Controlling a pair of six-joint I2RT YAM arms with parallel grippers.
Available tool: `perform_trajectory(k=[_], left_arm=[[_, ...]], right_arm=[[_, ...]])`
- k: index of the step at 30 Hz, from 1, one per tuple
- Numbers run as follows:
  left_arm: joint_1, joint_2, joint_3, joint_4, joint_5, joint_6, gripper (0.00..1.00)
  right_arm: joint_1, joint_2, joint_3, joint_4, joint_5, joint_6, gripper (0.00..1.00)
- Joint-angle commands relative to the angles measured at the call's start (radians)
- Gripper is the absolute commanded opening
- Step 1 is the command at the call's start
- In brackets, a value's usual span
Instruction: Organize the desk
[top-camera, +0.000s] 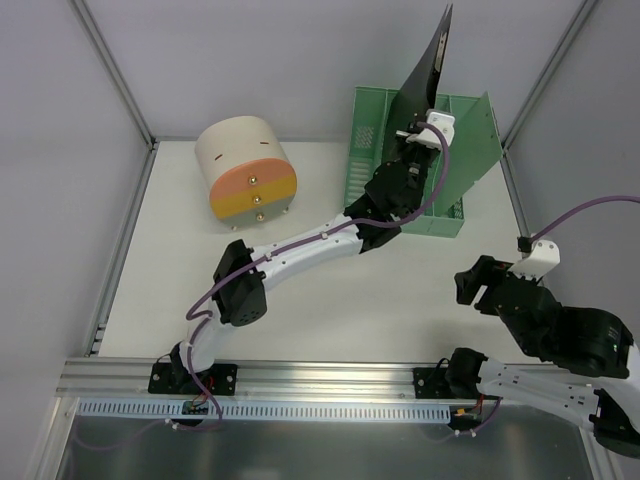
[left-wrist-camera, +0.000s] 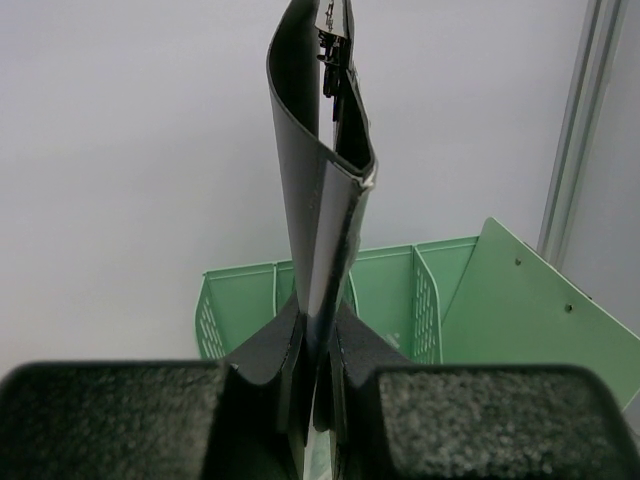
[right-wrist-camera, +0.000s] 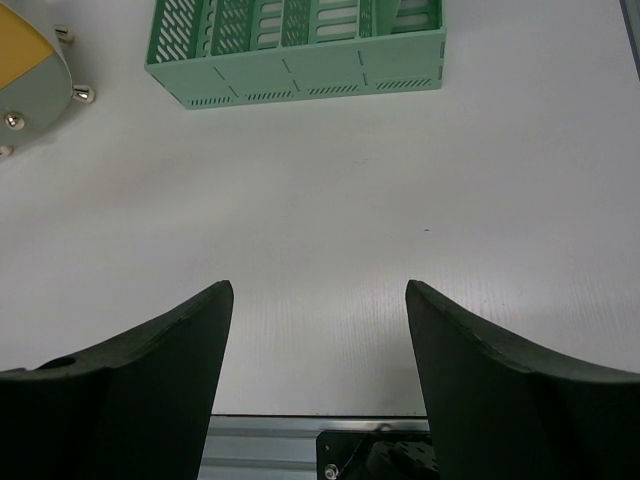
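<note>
— If we start with the biggest thing, what is it?
— The white table (top-camera: 330, 310), running between the grey walls (top-camera: 300, 60).
— And on it?
— A green rack (top-camera: 372, 150) at the far right. A cream drum (top-camera: 243, 168) lies on its side to the left, well apart.
— The claws?
— The left claw (left-wrist-camera: 316, 350) is clamped on a black folder (left-wrist-camera: 300, 200) standing upright over the rack. The right claw (right-wrist-camera: 318, 300) hangs over bare table, jaws spread, holding nothing.
</note>
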Motion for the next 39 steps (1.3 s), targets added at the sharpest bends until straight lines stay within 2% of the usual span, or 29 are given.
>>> perform_trajectory(k=[1,16,39], left_arm=[[0.014,0.006,0.013,0.171,-0.001,0.012,0.0],[0.03,0.049,-0.116,0.329,-0.029,-0.041,0.0],[0.047,0.109,-0.214,0.387,-0.061,-0.161,0.0]], right_arm=[[0.002,-0.007,-0.008,0.036,0.001,-0.012,0.74],[0.002,-0.02,-0.04,0.066,-0.024,-0.015,0.73],[0.002,-0.03,-0.07,0.086,-0.056,-0.014,0.73]])
